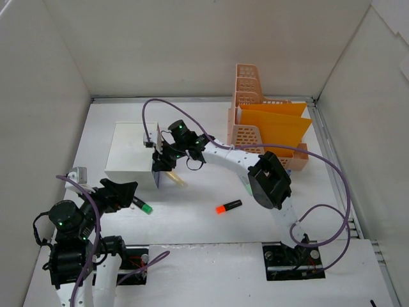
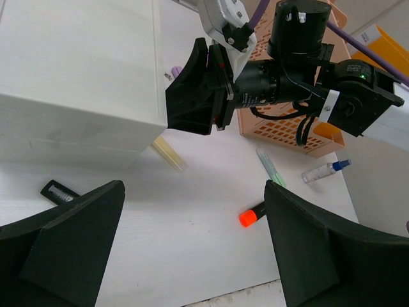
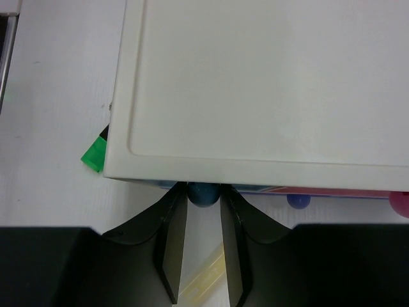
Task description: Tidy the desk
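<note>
The white desk (image 1: 192, 224) carries a small white drawer unit (image 1: 131, 153) at the back left. My right gripper (image 1: 163, 162) reaches to the unit's front and is shut on a dark blue drawer knob (image 3: 204, 194); the jaws (image 3: 204, 206) clamp it from both sides. My left gripper (image 1: 124, 195) hovers open and empty over the desk's front left, with its fingers (image 2: 64, 243) wide apart. An orange-capped black marker (image 1: 228, 206) lies mid-desk and also shows in the left wrist view (image 2: 251, 215). A green-capped marker (image 1: 144, 207) lies by the left gripper.
A peach basket organizer (image 1: 250, 102) with yellow folders (image 1: 275, 128) stands at the back right. A pale yellow strip (image 2: 169, 155) lies under the right gripper. A green pen (image 2: 271, 167) and a clear blue-capped tube (image 2: 326, 170) lie on the desk. White walls enclose it.
</note>
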`<state>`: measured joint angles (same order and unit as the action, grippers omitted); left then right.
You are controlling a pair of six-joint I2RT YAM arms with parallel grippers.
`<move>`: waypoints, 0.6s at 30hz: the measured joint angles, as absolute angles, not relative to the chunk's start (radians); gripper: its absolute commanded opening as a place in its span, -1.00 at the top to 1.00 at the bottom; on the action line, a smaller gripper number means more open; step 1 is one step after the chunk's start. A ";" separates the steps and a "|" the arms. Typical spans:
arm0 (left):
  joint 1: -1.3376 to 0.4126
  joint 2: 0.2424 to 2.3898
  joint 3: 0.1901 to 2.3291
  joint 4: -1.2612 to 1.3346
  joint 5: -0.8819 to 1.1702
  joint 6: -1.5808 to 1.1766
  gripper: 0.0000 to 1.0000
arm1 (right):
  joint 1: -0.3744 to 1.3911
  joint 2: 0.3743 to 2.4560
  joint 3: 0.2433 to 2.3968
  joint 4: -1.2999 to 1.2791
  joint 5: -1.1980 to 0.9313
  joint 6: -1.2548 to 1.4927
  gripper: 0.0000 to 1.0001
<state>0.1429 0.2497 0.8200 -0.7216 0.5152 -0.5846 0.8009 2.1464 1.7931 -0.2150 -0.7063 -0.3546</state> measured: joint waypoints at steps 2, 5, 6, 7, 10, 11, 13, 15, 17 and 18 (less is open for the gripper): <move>0.143 0.250 0.820 -0.722 0.516 -0.585 -0.72 | 0.798 2.146 1.793 -0.216 -0.719 -0.363 0.63; 0.143 0.250 0.820 -0.722 0.516 -0.588 -0.72 | 0.796 2.146 1.793 -0.216 -0.728 -0.370 0.71; 0.143 0.250 0.820 -0.722 0.516 -0.588 -0.72 | 0.796 2.146 1.793 -0.216 -0.728 -0.373 0.74; 0.143 0.250 0.819 -0.721 0.516 -0.590 -0.72 | 0.796 2.146 1.793 -0.216 -0.729 -0.374 0.77; 0.143 0.249 0.803 -0.720 0.521 -0.601 -0.70 | 0.791 2.146 1.790 -0.215 -0.737 -0.376 0.83; 0.143 0.249 0.793 -0.720 0.522 -0.606 -0.69 | 0.787 2.146 1.787 -0.214 -0.742 -0.377 0.83; 0.143 0.250 0.773 -0.722 0.523 -0.611 -0.69 | 0.776 2.143 1.771 -0.202 -0.764 -0.378 0.85; 0.143 0.256 0.753 -0.725 0.523 -0.617 -0.67 | 0.764 2.132 1.743 -0.180 -0.780 -0.383 0.85; 0.143 0.271 0.740 -0.734 0.522 -0.623 -0.66 | 0.751 2.113 1.713 -0.172 -0.788 -0.389 0.86; 0.143 0.282 0.739 -0.744 0.519 -0.625 -0.64 | 0.744 2.100 1.694 -0.171 -0.791 -0.392 0.86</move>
